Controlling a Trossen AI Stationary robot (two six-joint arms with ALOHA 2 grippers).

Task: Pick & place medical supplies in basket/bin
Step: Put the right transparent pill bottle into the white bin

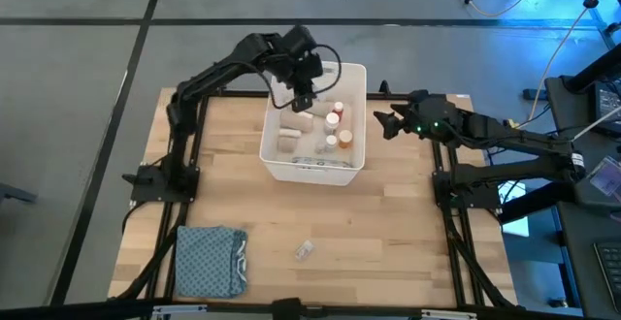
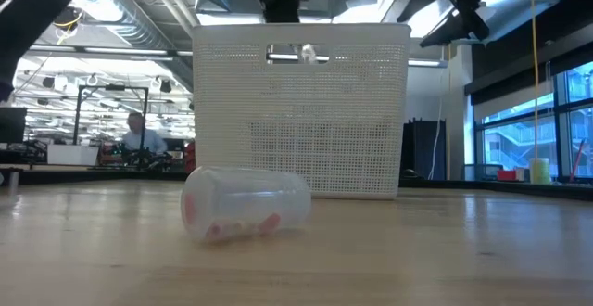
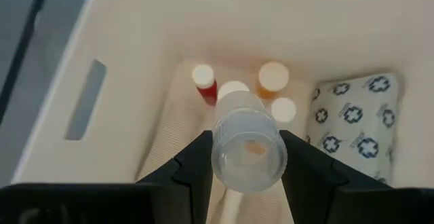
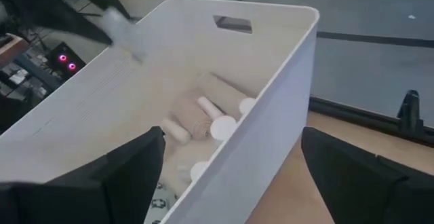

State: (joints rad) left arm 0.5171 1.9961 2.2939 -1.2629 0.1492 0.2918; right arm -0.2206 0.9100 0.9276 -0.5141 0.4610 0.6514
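**Left gripper holds a clear vial over the white bin**

You cannot see the bin's floor in the low view: its perforated front wall hides everything inside, and both arms are cut off at the top edge there. In the right wrist view the vial shows only as a pale streak at upper left.

The bin (image 1: 312, 170) is a white plastic tub with tall sides and rounded corners, sitting at upper centre of the wooden table (image 1: 388, 233) in the high view. A slot handle (image 3: 85, 100) is cut in one short wall.

Your left gripper (image 1: 302, 95) hangs above the bin's far-left part, its two dark fingers (image 3: 193, 166) closed against a clear cylindrical vial (image 3: 247, 146) with something small and pinkish inside.

Inside the bin you have beige ribbed bandage rolls (image 4: 196, 115), pill bottles (image 3: 272, 78) with white, red and orange parts standing upright together, and a flat white packet (image 3: 352, 119) printed with blue crosses against one wall.

Your right gripper (image 1: 386, 123) waits just right of the bin, fingers spread wide and empty.

A second clear vial (image 2: 246, 204) lies on its side on the table in the lower centre, well apart from the bin. A folded blue-grey cloth (image 1: 209, 260) lies at lower left.
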